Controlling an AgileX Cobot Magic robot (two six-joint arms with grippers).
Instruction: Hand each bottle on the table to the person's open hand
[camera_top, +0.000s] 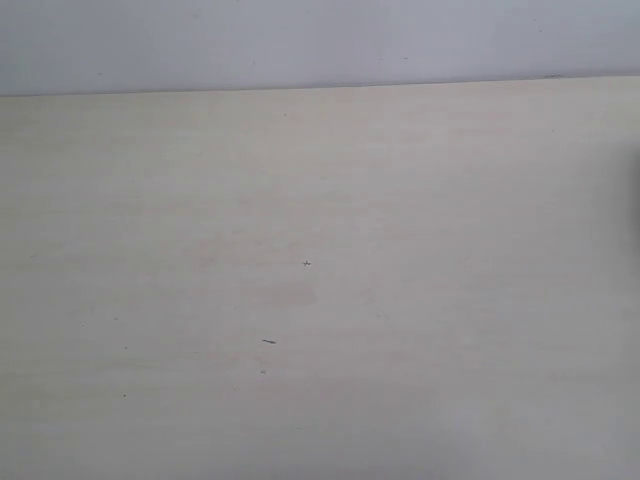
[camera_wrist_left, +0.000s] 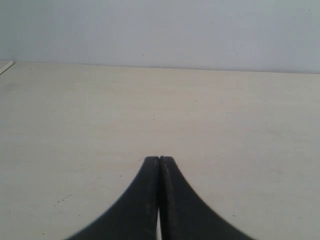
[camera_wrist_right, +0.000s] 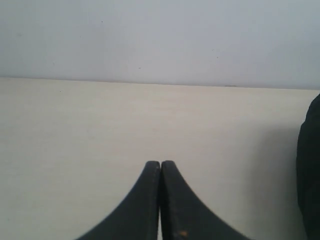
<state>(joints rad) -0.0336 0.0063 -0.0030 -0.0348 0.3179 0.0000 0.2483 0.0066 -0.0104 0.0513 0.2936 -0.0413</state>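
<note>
The cream-beige table (camera_top: 320, 280) fills the exterior view, bare except for a few tiny dark specks. No bottles and no person's hand show in any view. Neither arm appears in the exterior view. In the left wrist view my left gripper (camera_wrist_left: 159, 159) is shut, its two black fingers pressed together with nothing between them, above the bare table (camera_wrist_left: 75, 125). In the right wrist view my right gripper (camera_wrist_right: 160, 163) is likewise shut and empty over the table (camera_wrist_right: 75, 130).
A pale grey wall (camera_top: 320, 40) rises behind the table's far edge. A dark rounded shape (camera_wrist_right: 310, 170) stands at one edge of the right wrist view; a sliver of something dark shows at the exterior view's right edge (camera_top: 637, 190).
</note>
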